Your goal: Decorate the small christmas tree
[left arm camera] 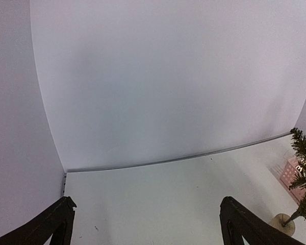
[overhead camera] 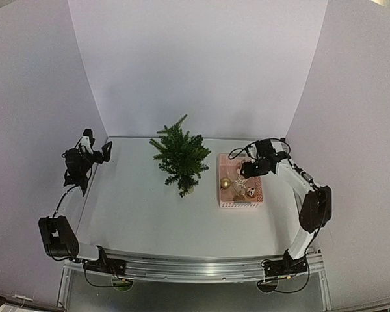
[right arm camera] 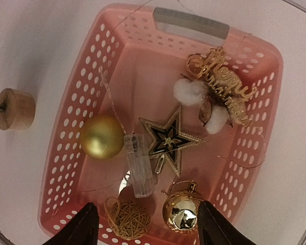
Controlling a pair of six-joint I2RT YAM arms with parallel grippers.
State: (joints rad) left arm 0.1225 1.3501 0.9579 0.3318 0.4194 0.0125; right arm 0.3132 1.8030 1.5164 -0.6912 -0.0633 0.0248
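The small christmas tree (overhead camera: 180, 156) stands upright at the table's middle back; its edge shows in the left wrist view (left arm camera: 305, 173) and its pale base in the right wrist view (right arm camera: 14, 108). The pink basket (overhead camera: 224, 195) lies right of it and holds a matte gold ball (right arm camera: 101, 137), a star topper (right arm camera: 169, 140), a clear battery box (right arm camera: 140, 166), a wicker ball (right arm camera: 128, 219), a shiny gold bauble (right arm camera: 181, 212), cotton bolls (right arm camera: 189, 92) and a gold script ornament (right arm camera: 225, 84). My right gripper (right arm camera: 148, 229) hangs open over the basket. My left gripper (left arm camera: 145, 224) is open and empty at the far left.
White walls close in the table at the back and both sides. A thin wire (right arm camera: 109, 97) runs from the battery box across the basket. The basket has a grey handle (right arm camera: 191, 21) at its far rim.
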